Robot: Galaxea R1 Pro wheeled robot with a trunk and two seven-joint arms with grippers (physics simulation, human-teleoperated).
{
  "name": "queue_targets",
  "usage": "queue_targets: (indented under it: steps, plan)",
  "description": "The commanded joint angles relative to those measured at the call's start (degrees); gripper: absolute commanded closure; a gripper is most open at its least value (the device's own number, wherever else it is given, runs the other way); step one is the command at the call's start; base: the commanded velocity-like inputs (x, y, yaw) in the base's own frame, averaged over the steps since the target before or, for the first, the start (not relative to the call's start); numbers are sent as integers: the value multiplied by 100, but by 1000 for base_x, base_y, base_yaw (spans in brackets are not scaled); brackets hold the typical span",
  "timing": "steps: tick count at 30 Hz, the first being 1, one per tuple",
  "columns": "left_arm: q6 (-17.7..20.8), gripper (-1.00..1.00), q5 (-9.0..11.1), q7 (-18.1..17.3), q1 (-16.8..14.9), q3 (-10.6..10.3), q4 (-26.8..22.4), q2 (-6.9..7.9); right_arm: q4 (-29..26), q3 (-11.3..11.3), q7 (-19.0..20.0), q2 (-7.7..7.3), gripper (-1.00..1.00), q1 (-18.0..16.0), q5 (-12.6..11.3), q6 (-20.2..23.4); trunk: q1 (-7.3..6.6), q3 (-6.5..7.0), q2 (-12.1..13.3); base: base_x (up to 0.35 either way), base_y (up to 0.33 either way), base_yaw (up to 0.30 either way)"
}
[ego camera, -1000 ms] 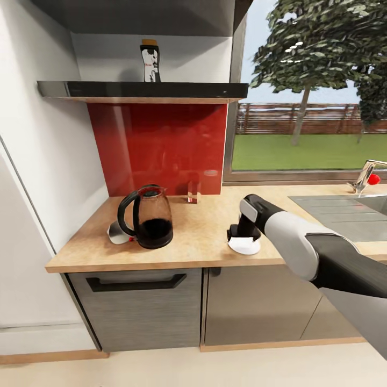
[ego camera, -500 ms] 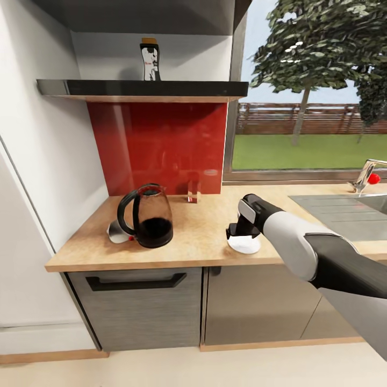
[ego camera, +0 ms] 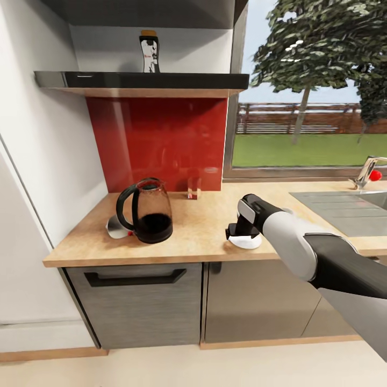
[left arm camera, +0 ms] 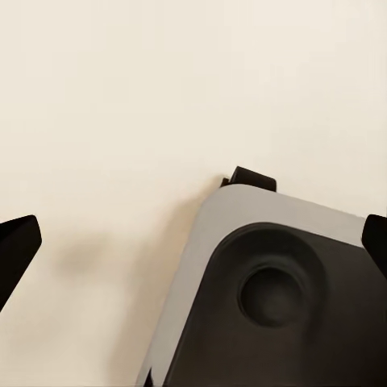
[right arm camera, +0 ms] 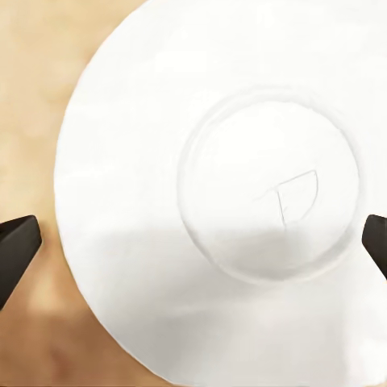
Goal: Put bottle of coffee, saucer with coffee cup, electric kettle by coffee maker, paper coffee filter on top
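1. The right gripper (ego camera: 243, 235) hangs directly above a white saucer (ego camera: 245, 241) that lies flat near the front edge of the wooden surface (ego camera: 204, 228). In the right wrist view the saucer (right arm camera: 218, 193) sits between the two dark fingertips (right arm camera: 16, 246), and the jaws are spread wide, gripping nothing.
2. In the left wrist view the left gripper (left arm camera: 193, 242) has its jaws wide apart and empty, above a pale floor (left arm camera: 121, 97) and a grey and black part of the robot's base (left arm camera: 266, 298).
3. Farther left on the surface stands a glass electric kettle (ego camera: 146, 210) with a black handle; a small white and grey object (ego camera: 115, 228) lies just behind it, too hidden to name.
4. A small clear glass (ego camera: 194, 188) stands at the red backsplash (ego camera: 161, 140).
5. The bottle of coffee (ego camera: 150, 51) stands upright on the kitchen shelf (ego camera: 140, 81) above.
6. A sink (ego camera: 344, 207) and tap (ego camera: 365, 172) lie to the right, under the window (ego camera: 312, 91).
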Motion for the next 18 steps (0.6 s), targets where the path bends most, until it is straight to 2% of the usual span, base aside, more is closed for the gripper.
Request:
queue_targets:
  steps: [1, 10, 12, 13, 18]
  plan:
    - [-6, -100, 16, 19, 3, -17, -11, 0, -8, -34, -60, 3, -100, -2, -33, 13, 23, -23, -44, 0, 0, 0]
    - [-6, -100, 16, 19, 3, -17, -11, -8, 6, -43, -60, 4, -100, -2, -44, 4, 220, -185, -405, 0, 0, 0]
    - [-6, -100, 16, 19, 3, -17, -11, -8, 7, -43, -60, 1, -100, -2, -45, 4, 220, -185, -405, 0, 0, 0]
    - [-6, -100, 16, 19, 3, -17, -11, -8, 8, -43, -60, -1, 100, -2, -45, 9, 220, -185, -405, 0, 0, 0]
    - [-6, -100, 16, 19, 3, -17, -11, -8, 10, -43, -60, -4, 100, -1, -45, 46, 220, -185, -405, 0, 0, 0]
